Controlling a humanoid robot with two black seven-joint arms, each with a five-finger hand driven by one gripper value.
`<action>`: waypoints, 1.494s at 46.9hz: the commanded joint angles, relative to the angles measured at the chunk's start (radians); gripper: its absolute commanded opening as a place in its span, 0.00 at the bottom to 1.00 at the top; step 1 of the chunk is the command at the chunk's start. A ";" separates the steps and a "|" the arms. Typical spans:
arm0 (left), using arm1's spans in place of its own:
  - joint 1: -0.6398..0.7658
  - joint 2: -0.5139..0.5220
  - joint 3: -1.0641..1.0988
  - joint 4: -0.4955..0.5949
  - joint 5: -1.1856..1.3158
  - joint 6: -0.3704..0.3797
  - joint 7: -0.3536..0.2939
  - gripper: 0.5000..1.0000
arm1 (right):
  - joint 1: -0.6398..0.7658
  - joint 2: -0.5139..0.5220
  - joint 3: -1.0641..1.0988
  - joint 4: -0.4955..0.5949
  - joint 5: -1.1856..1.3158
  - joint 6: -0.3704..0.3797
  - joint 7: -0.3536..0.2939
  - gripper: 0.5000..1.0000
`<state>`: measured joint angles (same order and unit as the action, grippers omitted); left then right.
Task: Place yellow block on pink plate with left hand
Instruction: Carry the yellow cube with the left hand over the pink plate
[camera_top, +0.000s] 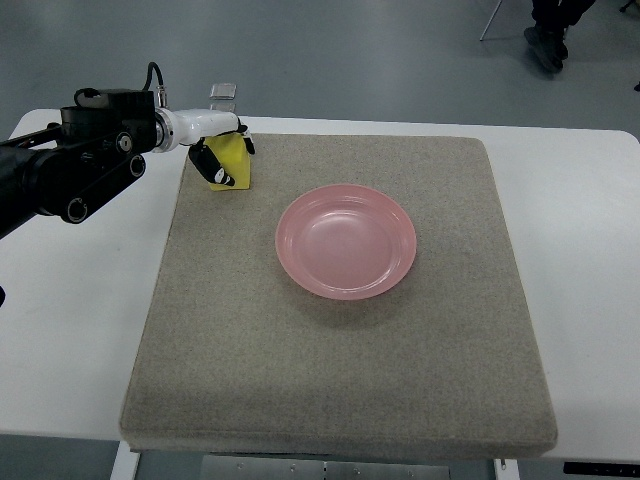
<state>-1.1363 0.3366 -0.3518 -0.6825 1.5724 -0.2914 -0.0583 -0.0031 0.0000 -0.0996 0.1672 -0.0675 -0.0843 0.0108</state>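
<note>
Yellow block (233, 163) in left hand (218, 150)

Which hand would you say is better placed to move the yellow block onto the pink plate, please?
The left hand: its fingers already wrap the yellow block at the mat's far left corner, near the pink plate. No right arm shows.

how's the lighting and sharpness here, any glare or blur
Top view: even, soft light with faint shadows; mild sheen on the pink plate; the left hand around the yellow block looks slightly soft; the grey mat is sharp.
</note>
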 joint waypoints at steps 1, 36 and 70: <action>-0.016 0.005 -0.003 -0.002 -0.003 0.000 0.000 0.09 | 0.000 0.000 0.000 0.000 0.000 0.000 0.000 0.85; -0.022 0.059 -0.001 -0.529 -0.015 -0.066 -0.003 0.00 | 0.000 0.000 0.000 0.000 0.000 0.000 0.000 0.85; 0.041 -0.068 0.036 -0.459 0.104 -0.052 -0.002 0.95 | 0.000 0.000 0.000 0.000 0.000 0.000 0.000 0.85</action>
<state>-1.0954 0.2685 -0.3155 -1.1437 1.6805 -0.3437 -0.0596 -0.0031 0.0000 -0.0997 0.1672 -0.0675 -0.0843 0.0107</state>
